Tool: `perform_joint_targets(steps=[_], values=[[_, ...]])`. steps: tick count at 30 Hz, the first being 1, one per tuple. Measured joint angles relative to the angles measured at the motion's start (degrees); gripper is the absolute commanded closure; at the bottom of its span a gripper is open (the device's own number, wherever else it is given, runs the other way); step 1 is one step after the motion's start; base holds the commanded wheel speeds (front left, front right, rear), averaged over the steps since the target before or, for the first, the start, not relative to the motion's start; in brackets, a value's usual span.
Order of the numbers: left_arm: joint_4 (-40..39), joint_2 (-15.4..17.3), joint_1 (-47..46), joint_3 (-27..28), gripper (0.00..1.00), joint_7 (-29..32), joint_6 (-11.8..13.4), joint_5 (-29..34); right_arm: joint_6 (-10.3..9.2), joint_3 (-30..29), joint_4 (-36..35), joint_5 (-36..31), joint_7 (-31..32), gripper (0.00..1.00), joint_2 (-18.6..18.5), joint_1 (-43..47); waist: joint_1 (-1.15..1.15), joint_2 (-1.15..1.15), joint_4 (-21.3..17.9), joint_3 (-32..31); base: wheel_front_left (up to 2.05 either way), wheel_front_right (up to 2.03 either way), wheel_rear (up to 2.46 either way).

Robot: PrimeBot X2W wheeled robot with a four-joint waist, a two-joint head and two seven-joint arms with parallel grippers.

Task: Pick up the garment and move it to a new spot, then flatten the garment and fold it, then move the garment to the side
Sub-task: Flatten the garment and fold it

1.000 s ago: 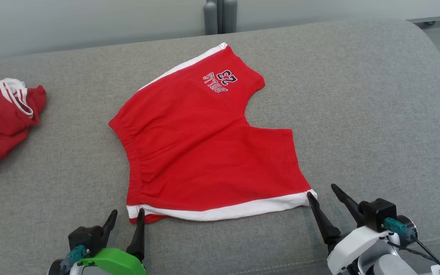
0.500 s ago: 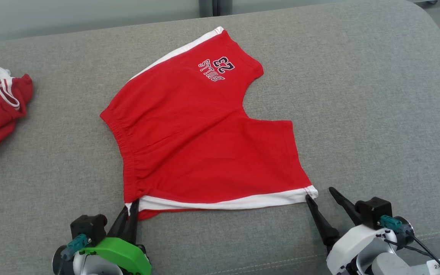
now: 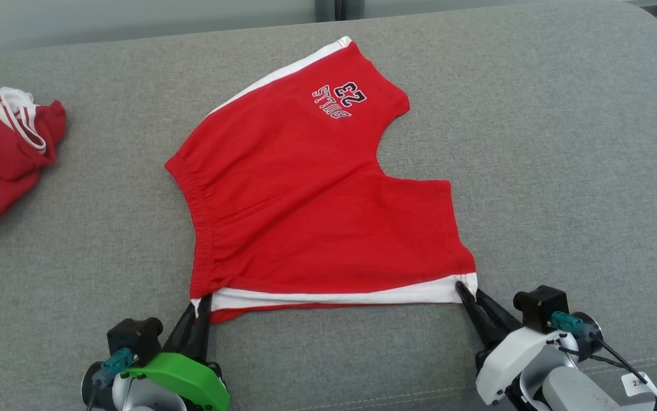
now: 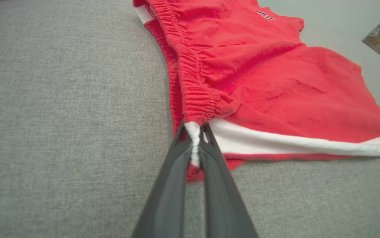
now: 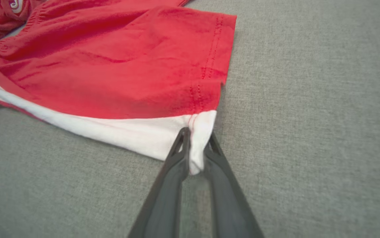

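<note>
The garment (image 3: 311, 200) is a pair of red shorts with white side stripes and a "23" print, spread flat on the grey cushion (image 3: 562, 171). Its near edge is the white stripe. My left gripper (image 3: 198, 302) is shut on the stripe's left corner by the waistband; the left wrist view shows white cloth (image 4: 194, 142) pinched between the fingers of the left gripper (image 4: 193, 127). My right gripper (image 3: 468, 290) is closing on the stripe's right corner at the leg hem, and the right wrist view shows that corner (image 5: 198, 155) between the fingers of the right gripper (image 5: 196, 134).
A second red garment with white trim (image 3: 3, 154) lies crumpled at the cushion's left edge. Bare grey cushion lies to the right of the shorts and in front of them. A pale wall (image 3: 134, 17) runs behind the cushion.
Both grippers were open beside the near corners; the left one has shut on its corner, and the right one is now closing on its own. The stripe's left corner is now pinched. The head camera shifted a little.
</note>
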Motion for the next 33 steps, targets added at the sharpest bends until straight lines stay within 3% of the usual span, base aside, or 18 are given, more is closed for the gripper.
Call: perform_joint_targets(steps=[9,22,33], values=[[-1.0,-0.1,-0.2,1.0,1.00,-1.0,-0.6,-0.5,0.47,-1.7,-2.0,1.0,-0.4,1.00,0.1,-1.5,0.00,0.00,0.0,-0.8,0.00,0.00,0.00],[-7.3,-0.8,-0.3,3.4,1.00,-1.8,-2.0,-2.8,0.51,-8.2,-17.3,1.9,-0.7,1.00,-2.5,-2.9,0.00,0.00,-0.2,-5.3,0.00,0.00,0.00],[-12.4,0.3,4.8,6.1,1.00,-2.0,-1.0,-2.9,0.57,-4.0,-25.0,0.9,-0.5,1.00,-7.1,6.2,0.00,0.00,0.2,-10.1,0.00,0.00,0.00]])
